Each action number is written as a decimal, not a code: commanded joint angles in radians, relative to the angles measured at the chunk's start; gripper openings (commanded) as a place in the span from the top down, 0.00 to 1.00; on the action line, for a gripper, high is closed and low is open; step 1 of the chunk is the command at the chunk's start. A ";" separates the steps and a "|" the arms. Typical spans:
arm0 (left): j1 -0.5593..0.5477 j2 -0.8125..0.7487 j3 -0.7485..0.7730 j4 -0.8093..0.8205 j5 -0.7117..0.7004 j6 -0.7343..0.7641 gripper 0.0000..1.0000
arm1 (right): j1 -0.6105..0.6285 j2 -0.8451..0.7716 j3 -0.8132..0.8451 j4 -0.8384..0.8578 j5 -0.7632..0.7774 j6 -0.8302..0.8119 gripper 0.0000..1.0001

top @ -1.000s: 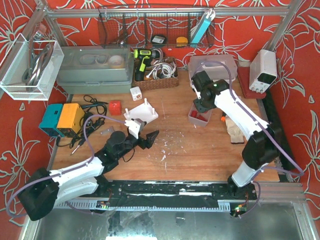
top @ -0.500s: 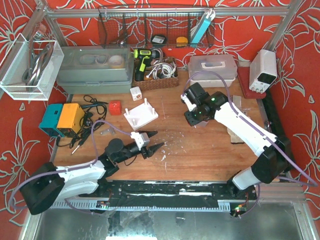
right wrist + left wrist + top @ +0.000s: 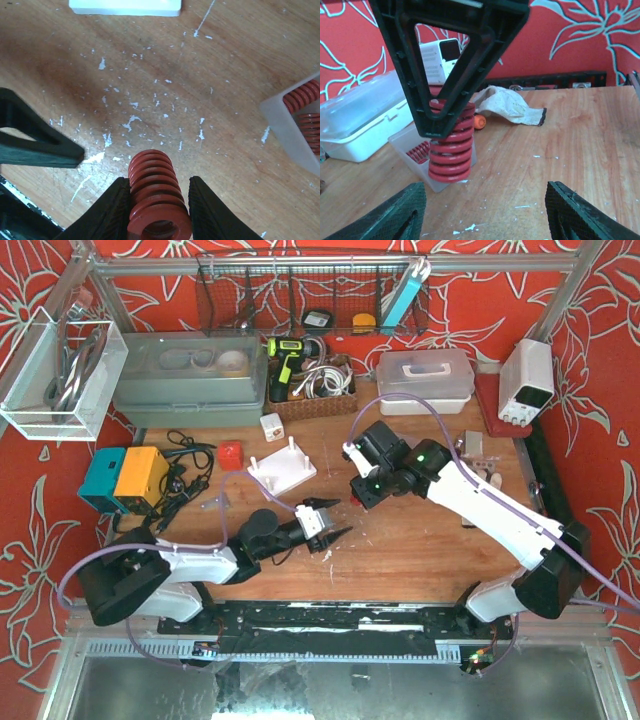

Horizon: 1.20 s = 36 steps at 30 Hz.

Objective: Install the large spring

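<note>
The right hand grips the large red coil spring above the wooden table; the left hand is spread, empty. Keep it upright, bore centred over a post of the white pegged block, likely its seat, before lowering.

The white plastic base with upright pegs sits on the wooden table, the small red block to its left. Right of the base, apart from it, the right gripper holds the large red coil spring, with the clear plastic tray of red springs farther right and the left gripper nearer the front.
</note>
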 commanded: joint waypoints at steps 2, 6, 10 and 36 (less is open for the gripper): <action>-0.017 0.064 0.059 0.067 -0.065 0.018 0.36 | 0.048 -0.014 -0.001 0.015 -0.006 0.035 1.00; -0.027 0.085 0.078 0.066 -0.041 0.033 0.36 | 0.081 -0.002 0.001 0.020 0.008 0.045 1.00; -0.030 0.096 0.089 0.066 -0.066 0.030 0.38 | 0.098 0.012 0.001 0.031 0.009 0.051 1.00; -0.029 0.104 0.088 0.016 -0.096 0.000 1.00 | 0.150 0.047 0.003 0.062 -0.003 0.075 0.89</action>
